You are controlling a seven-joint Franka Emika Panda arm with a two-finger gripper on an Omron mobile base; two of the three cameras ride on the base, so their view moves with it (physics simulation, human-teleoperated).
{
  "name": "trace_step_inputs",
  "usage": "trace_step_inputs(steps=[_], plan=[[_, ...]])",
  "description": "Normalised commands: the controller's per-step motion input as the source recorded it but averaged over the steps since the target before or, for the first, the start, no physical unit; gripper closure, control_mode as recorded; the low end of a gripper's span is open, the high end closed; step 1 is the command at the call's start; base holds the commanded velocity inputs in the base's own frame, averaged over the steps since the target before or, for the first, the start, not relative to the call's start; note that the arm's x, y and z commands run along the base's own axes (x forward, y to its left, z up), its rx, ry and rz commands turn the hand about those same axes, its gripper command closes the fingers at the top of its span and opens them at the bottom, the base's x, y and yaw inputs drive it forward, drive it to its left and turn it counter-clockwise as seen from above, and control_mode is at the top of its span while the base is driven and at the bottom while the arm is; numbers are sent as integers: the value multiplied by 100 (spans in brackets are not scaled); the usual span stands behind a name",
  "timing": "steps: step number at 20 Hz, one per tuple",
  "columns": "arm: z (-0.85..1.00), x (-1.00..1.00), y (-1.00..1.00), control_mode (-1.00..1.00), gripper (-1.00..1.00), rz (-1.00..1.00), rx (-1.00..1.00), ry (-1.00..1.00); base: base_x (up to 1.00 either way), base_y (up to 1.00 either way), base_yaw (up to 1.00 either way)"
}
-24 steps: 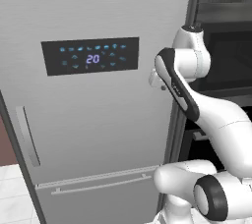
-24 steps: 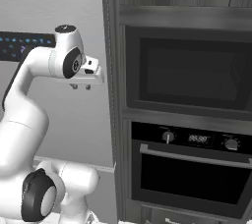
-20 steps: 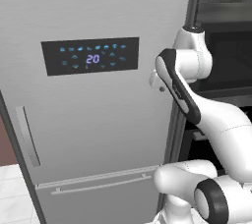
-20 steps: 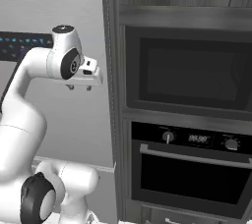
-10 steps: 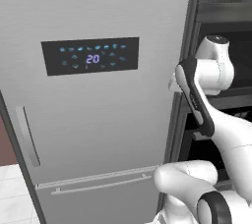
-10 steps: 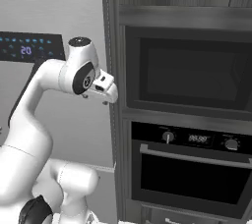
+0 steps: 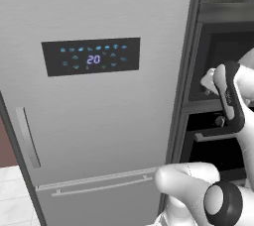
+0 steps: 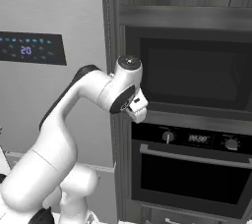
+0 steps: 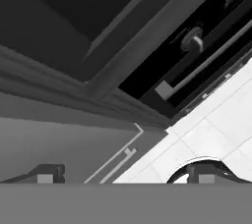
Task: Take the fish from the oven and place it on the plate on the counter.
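- The room is a kitchen wall of tall built-in units: a grey fridge [image 7: 99, 96] fills the left half of the left base view, with a dark touch panel [image 7: 91, 56] at about 10 o'clock from the picture's middle, lit with pale blue icons and the figure 20.
- A long vertical handle [image 7: 27, 138] sits at 8 o'clock on the fridge door, and a horizontal bar handle [image 7: 104, 186] runs along the lower drawer at 6 o'clock.
- Right of the fridge stands a dark wood-grain column [image 8: 115, 46] holding the appliances.
- In the right base view the black microwave [image 8: 194, 73] sits at 2 o'clock, and the oven [image 8: 189, 169] lies directly below it at 5 o'clock.
- The oven door is shut; its silver bar handle [image 8: 194, 155] runs across the top of the dark glass, with round knobs [image 8: 169, 136] and a small display strip [image 8: 199, 139] on the panel above.
- The fish is hidden behind the closed oven door, so its place cannot be told.
- The end effector [image 8: 138, 112] hangs in front of the column's edge, just beside the oven's upper left corner at 9 o'clock from the knobs, not touching anything.
- Its fingertips [image 9: 47, 175] stand wide apart in the hand view, spread and holding nothing.
- The hand view looks down on the oven handle [image 9: 206, 63], one knob [image 9: 193, 40] and a pale tiled floor [image 9: 211, 129] at 4 o'clock.
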Motion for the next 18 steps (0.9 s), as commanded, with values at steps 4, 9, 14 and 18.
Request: trace_step_inputs(steps=[4,9,14,18], plan=[[-49,18,-100,-100,-100,-44,39,-8,0,0,0],[-81,12,-100,-100,-100,-44,48,-4,0,0,0],[-61,3,-93,-100,-100,-38,55,-10,0,0,0],[-17,-39,-74,-100,-100,-12,33,-4,0,0,0]])
